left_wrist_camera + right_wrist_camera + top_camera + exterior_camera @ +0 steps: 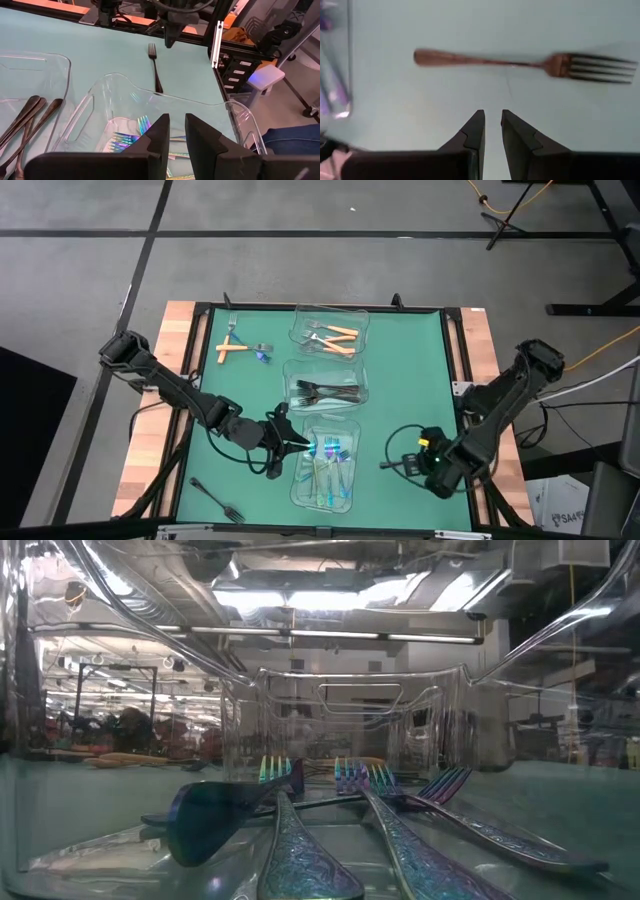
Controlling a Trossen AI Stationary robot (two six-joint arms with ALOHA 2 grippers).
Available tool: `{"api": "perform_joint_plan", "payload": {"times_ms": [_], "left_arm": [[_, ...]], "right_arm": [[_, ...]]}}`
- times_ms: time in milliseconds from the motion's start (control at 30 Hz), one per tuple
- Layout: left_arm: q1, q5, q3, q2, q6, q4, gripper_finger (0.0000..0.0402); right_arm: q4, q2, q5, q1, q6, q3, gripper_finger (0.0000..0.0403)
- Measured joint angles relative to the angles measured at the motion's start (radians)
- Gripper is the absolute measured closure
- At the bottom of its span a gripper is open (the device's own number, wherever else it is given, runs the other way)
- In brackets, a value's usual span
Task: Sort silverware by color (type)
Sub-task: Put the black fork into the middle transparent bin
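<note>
Three clear containers stand in a column. The far one (331, 332) holds orange-handled forks, the middle one (325, 391) dark forks, and the near one (328, 466) iridescent blue-teal forks (131, 137), which the low view shows close up (300, 840). My left gripper (298, 444) (177, 131) hovers over the near container's left rim, its fingers a narrow slit apart and holding nothing. My right gripper (392, 464) (492, 125), equally close together and empty, hangs just over a dark fork (520, 63) (155, 67) that lies flat on the mat, right of the near container.
Two orange-handled forks (232, 348) and a blue fork (263, 353) lie loose on the mat at far left. A dark fork (218, 499) lies near the near-left corner. Bare green mat (410, 370) stretches along the right side. Wooden rails border the table.
</note>
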Motion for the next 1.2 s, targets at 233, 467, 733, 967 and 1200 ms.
{"api": "perform_joint_plan", "payload": {"times_ms": [233, 467, 733, 967, 1200], "left_arm": [[0.000, 0.000, 0.000, 0.000, 0.036, 0.000, 0.0347], [0.000, 0.000, 0.000, 0.000, 0.036, 0.000, 0.0347], [0.003, -0.001, 0.000, 0.000, 0.036, 0.001, 0.0347], [0.012, -0.001, 0.000, 0.000, 0.035, 0.001, 0.0347], [0.025, 0.000, 0.000, 0.000, 0.035, 0.001, 0.0347]], "right_arm": [[-0.035, 0.066, 0.007, -0.002, -0.007, 0.000, 0.0349], [-0.038, 0.131, 0.028, -0.003, -0.020, 0.000, 0.0349], [-0.040, 0.167, 0.090, -0.003, -0.269, 0.000, 0.0349], [-0.074, 0.167, 0.088, -0.003, -0.457, 0.000, 0.0349], [-0.060, 0.167, 0.085, -0.003, -0.660, -0.001, 0.0349]]}}
